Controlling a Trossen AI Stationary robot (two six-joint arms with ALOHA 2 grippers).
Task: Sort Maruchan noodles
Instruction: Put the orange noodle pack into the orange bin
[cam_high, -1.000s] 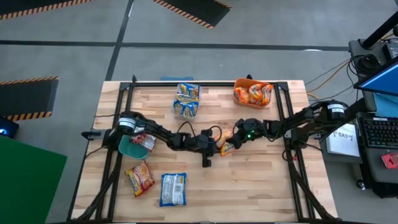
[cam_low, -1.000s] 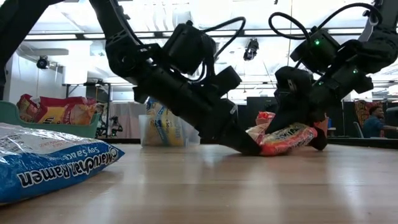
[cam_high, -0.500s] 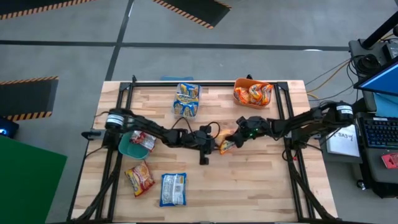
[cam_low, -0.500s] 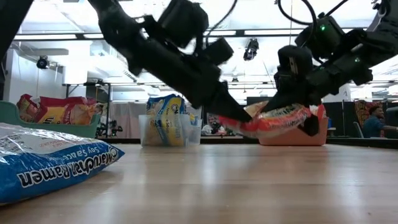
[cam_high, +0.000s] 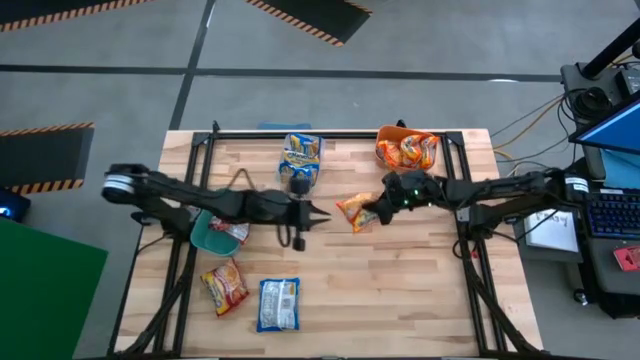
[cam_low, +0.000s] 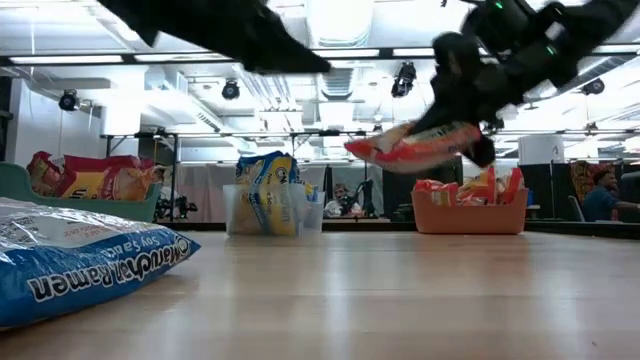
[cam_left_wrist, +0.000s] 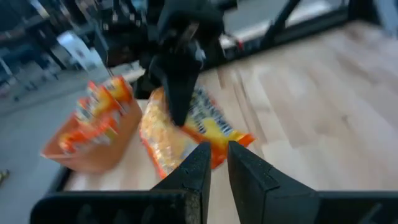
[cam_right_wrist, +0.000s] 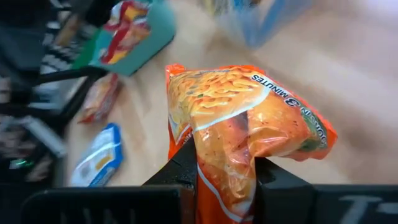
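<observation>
**Lifting an orange noodle packet over mid-table**

Looking straight down first: the right gripper (cam_high: 372, 209) sits near the middle of the table (cam_high: 420, 290), fingers clamped on an orange packet (cam_high: 355, 212). The left gripper (cam_high: 318, 212) is just across from it, apart from the packet, fingers pinched together and holding nothing. Along the far edge there's a clear bin (cam_high: 301, 160) with blue-and-yellow packets and an orange bin (cam_high: 405, 149) with orange ones. A teal bin (cam_high: 213, 232) sits on the left side with a red-and-white packet in it. Two loose ones lie near the front edge: an orange-red packet (cam_high: 224, 285) and a blue packet (cam_high: 278, 303).

Low view: the orange packet (cam_low: 415, 146) hangs well above the table surface, pinched by the right gripper (cam_low: 478, 128). The blue packet (cam_low: 85, 260) fills the near left corner, the teal bin (cam_low: 20, 185) is behind it, the clear bin (cam_low: 270, 208) in the middle, and the orange bin (cam_low: 470, 214) off to the right.

Left wrist view: its own fingers (cam_left_wrist: 194, 168) are almost together, empty, facing the held packet (cam_left_wrist: 180, 134) and the orange bin (cam_left_wrist: 93, 140) beyond.

Right wrist view: the fingers (cam_right_wrist: 186, 162) squeeze the orange packet (cam_right_wrist: 242, 118) at its lower end, crumpling it. The teal bin (cam_right_wrist: 140, 31) and blue packet (cam_right_wrist: 99, 155) show blurry to the left.
</observation>
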